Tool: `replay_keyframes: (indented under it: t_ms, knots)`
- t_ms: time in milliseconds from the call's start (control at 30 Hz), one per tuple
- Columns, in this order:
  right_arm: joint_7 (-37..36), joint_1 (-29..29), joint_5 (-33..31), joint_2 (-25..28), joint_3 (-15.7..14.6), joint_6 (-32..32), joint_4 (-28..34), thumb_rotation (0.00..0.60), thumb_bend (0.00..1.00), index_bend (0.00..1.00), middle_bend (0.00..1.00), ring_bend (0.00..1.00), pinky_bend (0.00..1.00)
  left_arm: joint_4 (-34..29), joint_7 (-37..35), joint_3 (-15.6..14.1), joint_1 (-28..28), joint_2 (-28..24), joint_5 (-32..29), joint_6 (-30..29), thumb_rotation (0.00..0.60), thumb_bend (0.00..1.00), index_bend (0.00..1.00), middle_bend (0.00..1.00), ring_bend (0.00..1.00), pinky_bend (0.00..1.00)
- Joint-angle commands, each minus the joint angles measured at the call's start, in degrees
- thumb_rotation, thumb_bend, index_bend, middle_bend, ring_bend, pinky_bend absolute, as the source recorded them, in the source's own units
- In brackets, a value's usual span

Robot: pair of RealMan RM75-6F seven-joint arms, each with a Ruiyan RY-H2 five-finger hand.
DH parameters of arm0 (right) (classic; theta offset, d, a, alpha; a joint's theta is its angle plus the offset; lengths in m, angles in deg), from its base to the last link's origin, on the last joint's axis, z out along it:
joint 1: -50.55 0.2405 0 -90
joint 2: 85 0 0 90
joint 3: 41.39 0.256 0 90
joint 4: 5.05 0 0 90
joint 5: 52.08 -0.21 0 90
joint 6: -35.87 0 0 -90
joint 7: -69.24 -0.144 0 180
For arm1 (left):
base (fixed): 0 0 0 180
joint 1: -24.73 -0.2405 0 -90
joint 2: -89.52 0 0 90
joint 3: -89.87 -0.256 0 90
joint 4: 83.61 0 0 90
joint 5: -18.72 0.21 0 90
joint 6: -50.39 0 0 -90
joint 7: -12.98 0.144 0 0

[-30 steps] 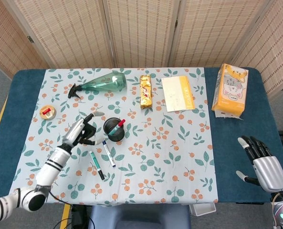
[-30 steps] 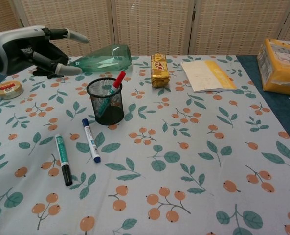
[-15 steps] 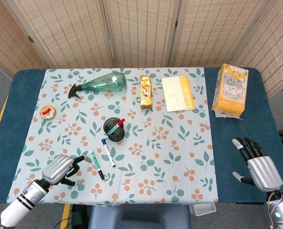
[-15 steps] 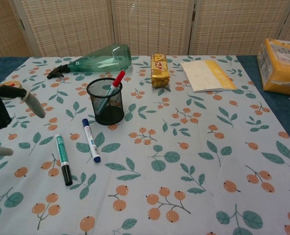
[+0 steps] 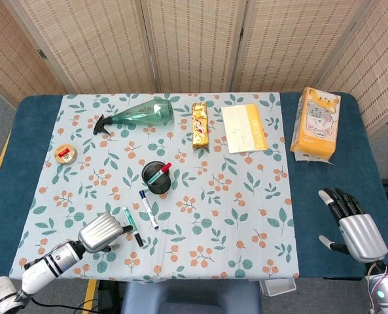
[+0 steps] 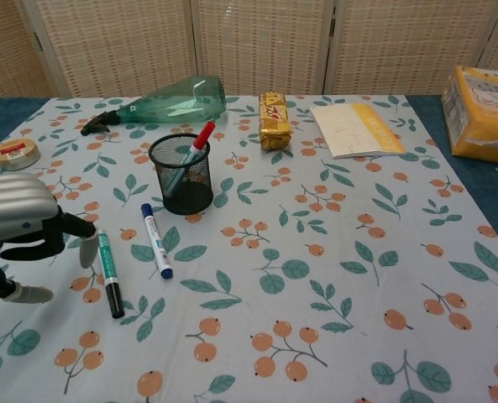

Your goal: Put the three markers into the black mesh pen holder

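Since a second ago the left hand (image 5: pixel 102 231) has left the black mesh pen holder (image 5: pixel 157 178) and come down to the near-left part of the table, beside the green marker (image 5: pixel 132 226); the right hand (image 5: pixel 352 222) has barely shifted.

From the head view, the left hand sits just left of the green marker, fingers curled loosely and holding nothing. The blue marker (image 5: pixel 148 209) lies just right of the green one, both in front of the holder, which already has the red marker (image 5: pixel 160 173) leaning in it. The right hand hovers, fingers spread and empty, over the blue cloth at the far right, well apart from everything. The likely risk: the two markers lie close together, so a wide grasp could knock the blue one away.

From the chest view, the left hand (image 6: pixel 22 231) fills the left edge, its fingertips (image 6: pixel 87 250) just beside the green marker (image 6: pixel 107 271), apparently not yet on it. Round markers roll; a glancing touch could push it off. The blue marker (image 6: pixel 156 240) lies between it and the holder (image 6: pixel 180 175).
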Motion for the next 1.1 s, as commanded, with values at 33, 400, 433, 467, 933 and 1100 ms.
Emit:
replay_keyframes:
  t_ms: [33,400,433,467,933,1100]
  knots:
    - [0.17,0.02,-0.21,-0.11,0.11,-0.06,0.05,0.6,0.16,0.02,0.04,0.05,0.11,1.85,-1.56,-0.28,1.76,1.23,-0.11,1.42,0.6,0.25,0.47,0.94,0.94,0.94]
    - [0.44,0.17,-0.99,-0.06,0.36,-0.57,0.24,0.6,0.16,0.02,0.04,0.05,0.11,8.5,-5.1,-1.54,4.73,6.09,-0.25,2.07,0.6,0.37,0.49,0.94,0.94,0.94]
    - [0.41,0.13,-1.02,-0.07,0.37,-0.51,0.23,0.6,0.16,0.02,0.04,0.05,0.11,8.91,-5.28,-1.7,4.9,6.35,-0.17,1.98,0.6,0.37,0.49,0.94,0.94,0.94]
    - [0.35,0.11,-1.03,-0.06,0.41,-0.43,0.2,0.6,0.16,0.02,0.04,0.05,0.11,9.31,-5.42,-1.92,5.14,6.62,-0.15,2.05,0.6,0.37,0.49,0.94,0.94,0.94]
    - [-0.88,-0.49,-0.16,0.25,0.38,1.37,-0.13,0.6,0.16,0.02,0.04,0.05,0.11,13.58,-5.56,-2.58,7.36,11.1,-0.95,2.04,0.6,0.37,0.5,0.94,0.94,0.94]
    - [-1.43,-0.72,0.15,0.41,0.4,2.05,-0.35,0.6,0.16,0.02,0.04,0.05,0.11,14.65,-5.51,-3.02,7.9,12.51,-1.27,2.16,0.6,0.37,0.5,0.94,0.94,0.94]
